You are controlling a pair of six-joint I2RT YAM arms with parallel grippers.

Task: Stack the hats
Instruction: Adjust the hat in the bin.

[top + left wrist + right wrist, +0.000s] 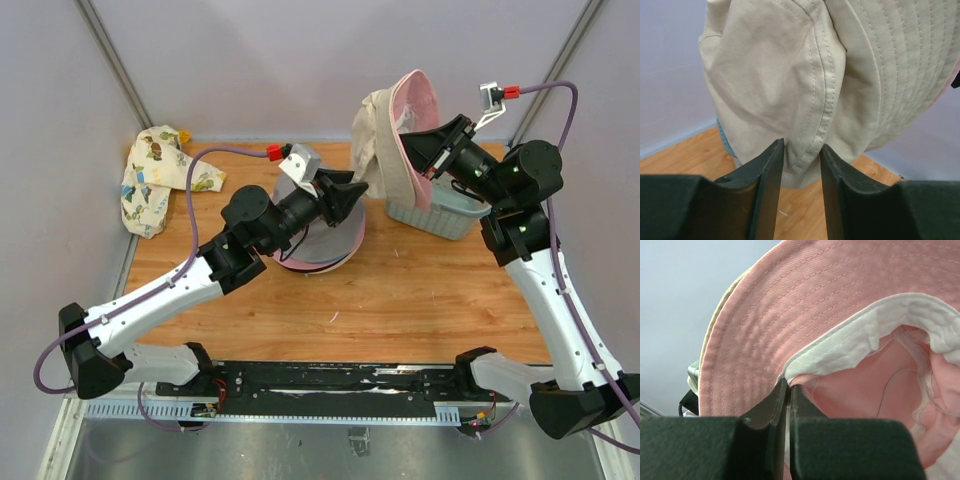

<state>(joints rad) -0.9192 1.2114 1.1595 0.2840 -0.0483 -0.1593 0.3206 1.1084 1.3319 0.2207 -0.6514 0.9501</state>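
Observation:
My right gripper point(425, 165) holds up a pink hat point(415, 105) above the basket, with a cream hat point(385, 150) fitted over its outside. In the right wrist view the jaws point(788, 385) are shut on the pink hat's point(815, 305) inner rim, where the white band point(865, 335) meets the brim. My left gripper point(362, 190) reaches in from the left to the cream hat's crown. Its fingers point(802, 147) stand apart with a seamed fold of the cream hat point(790, 75) between the tips. A low pile of hats point(335, 250), grey on top, lies under my left wrist.
A grey-green slatted basket point(440, 215) stands at the back right under the raised hats. A patterned cream hat point(160, 180) lies crumpled at the far left corner. Bare wooden table point(400, 300) lies in front of the pile.

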